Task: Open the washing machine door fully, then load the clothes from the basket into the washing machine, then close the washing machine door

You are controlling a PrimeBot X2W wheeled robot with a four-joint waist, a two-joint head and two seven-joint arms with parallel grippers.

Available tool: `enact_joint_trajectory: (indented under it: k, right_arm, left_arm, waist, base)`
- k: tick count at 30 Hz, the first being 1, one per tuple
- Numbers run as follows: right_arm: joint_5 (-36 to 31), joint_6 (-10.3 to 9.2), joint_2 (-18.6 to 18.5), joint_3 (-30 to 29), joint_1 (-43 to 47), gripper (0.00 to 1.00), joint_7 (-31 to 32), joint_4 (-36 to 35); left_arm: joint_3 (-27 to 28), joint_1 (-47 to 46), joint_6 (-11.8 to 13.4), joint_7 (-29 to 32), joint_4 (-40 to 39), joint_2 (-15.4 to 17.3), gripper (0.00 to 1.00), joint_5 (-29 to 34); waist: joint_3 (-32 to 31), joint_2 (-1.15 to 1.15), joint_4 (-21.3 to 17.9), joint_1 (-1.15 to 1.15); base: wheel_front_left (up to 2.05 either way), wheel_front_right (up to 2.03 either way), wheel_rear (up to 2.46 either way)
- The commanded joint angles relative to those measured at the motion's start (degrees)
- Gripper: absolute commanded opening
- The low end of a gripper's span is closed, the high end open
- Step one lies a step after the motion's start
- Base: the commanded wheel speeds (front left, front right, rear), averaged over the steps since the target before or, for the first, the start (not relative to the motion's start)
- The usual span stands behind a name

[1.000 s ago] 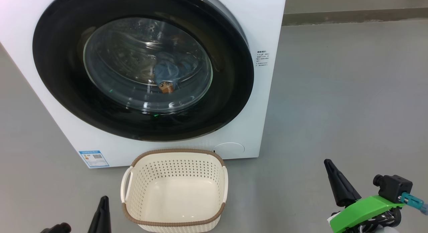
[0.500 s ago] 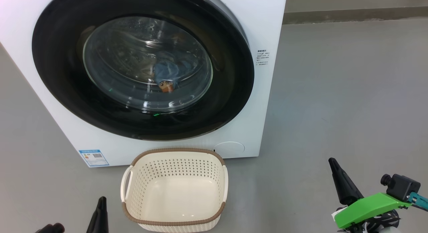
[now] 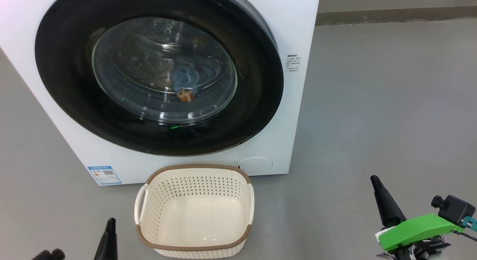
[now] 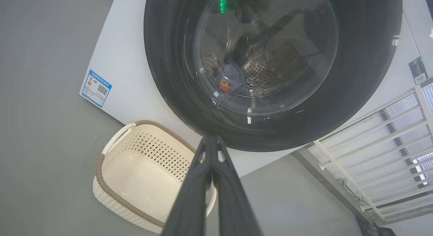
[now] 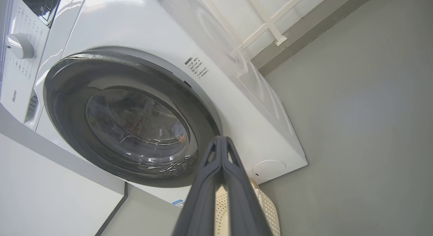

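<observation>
A white washer (image 3: 298,103) stands on a grey floor, seen from above and in front. Its round door (image 3: 67,103), with a wide black rim and clear glass centre, appears shut flush against the front. Through the glass, the clothes (image 3: 186,81) lie low in the drum: a blue bundle with a small orange print. The basket (image 3: 195,166) sits on the floor just in front of the washer, below the door's lower edge. It is empty, with one handle to the left and the other to the right.

Both pincers hang low and near the robot, holding nothing. The left pincer (image 3: 110,224) points up at the lower left, just beside the basket's left handle, its two dark fingers pressed together. The right pincer (image 3: 376,183) points up at the lower right, well apart from the basket and out past the washer's right edge, its fingers also pressed together. Each wrist view confirms this: the fingers meet at the tips with no gap.

The door lies ahead of and above both pincers. From the left pincer it lies straight ahead, slightly to the right. From the right pincer it lies ahead and well to the left. The left arm looks the nearer of the two to the door's face.

With the clothes inside, the basket empty and the door seemingly closed, the task looks finished, so no further reach seems needed.
</observation>
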Motion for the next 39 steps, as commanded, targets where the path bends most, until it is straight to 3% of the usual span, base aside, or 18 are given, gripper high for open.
enact_joint_trajectory:
  k: [1,39]
  right_arm:
    - [1.5,-0.03,-0.2,-0.3,-1.1,0.00,0.4,-1.7]
    - [20.8,-0.07,3.2,-5.6,-0.5,0.00,6.7,-2.5]
  left_arm:
    - [1.3,-3.0,-0.2,0.6,-1.0,0.7,0.00,-1.7]
    - [4.1,-5.7,-0.3,6.8,0.6,0.9,0.00,-22.6]
  waist:
    - [0.0,0.00,0.0,0.00]
    - [0.7,0.00,0.1,0.00]
  base:
    - [0.00,0.00,0.00]
    - [0.00,0.00,0.00]
